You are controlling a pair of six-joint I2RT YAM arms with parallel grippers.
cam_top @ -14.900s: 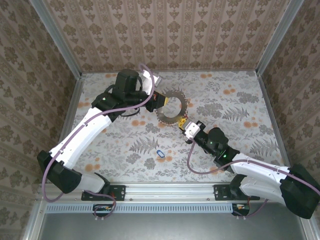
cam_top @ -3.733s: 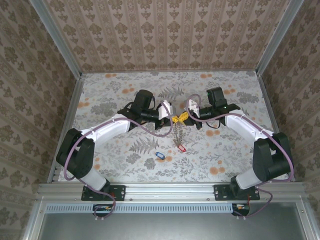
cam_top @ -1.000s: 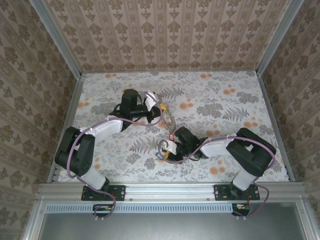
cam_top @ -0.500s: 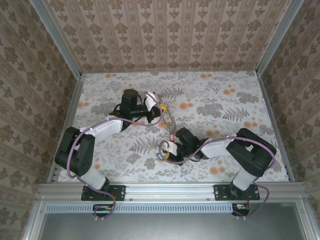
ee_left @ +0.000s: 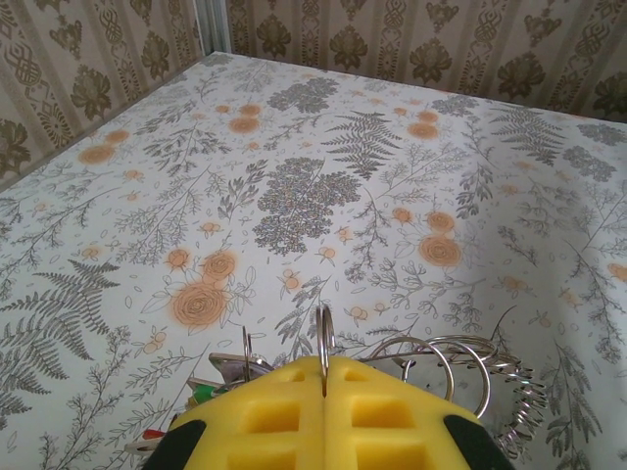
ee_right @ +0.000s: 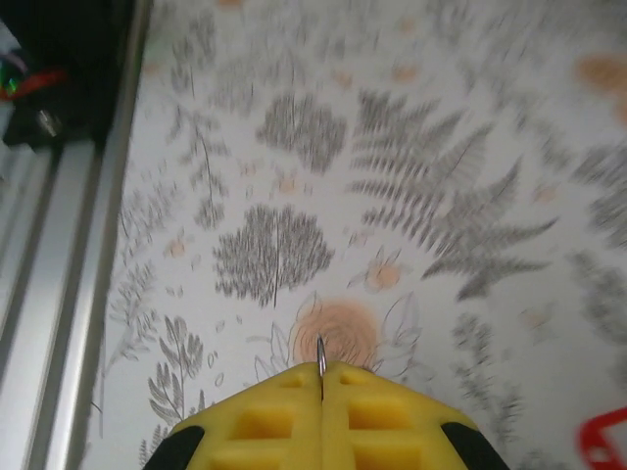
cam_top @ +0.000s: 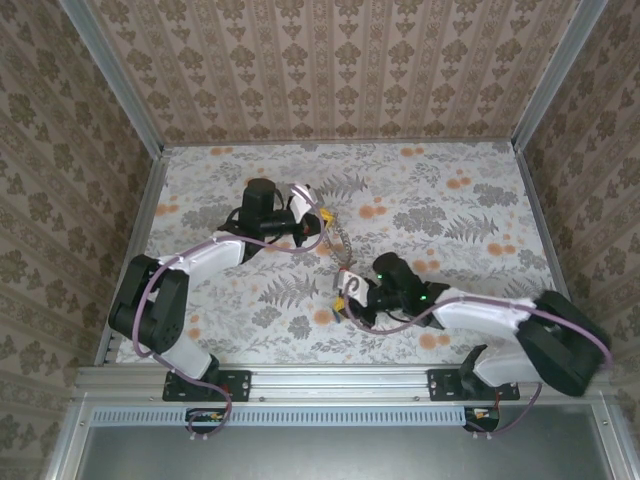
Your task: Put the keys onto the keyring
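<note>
Arms reach inward; left gripper [cam_top: 323, 220] grips keyring [cam_top: 340, 240], right gripper [cam_top: 345, 298] pinches thin loop [ee_right: 320, 352]

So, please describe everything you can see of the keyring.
The keyring is a bunch of grey metal keys and thin wire loops, chain-like from above. The shut left hand pinches one loop between its yellow fingers; the rest trails from it toward the near edge of the flowered table.

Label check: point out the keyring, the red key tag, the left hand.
keyring [ee_left: 322, 328], left wrist view, on its upright clamped ring.
red key tag [ee_right: 598, 429], right wrist view, on its red rim.
left hand [ee_left: 323, 382], left wrist view, midway between its shut yellow tips.
</note>
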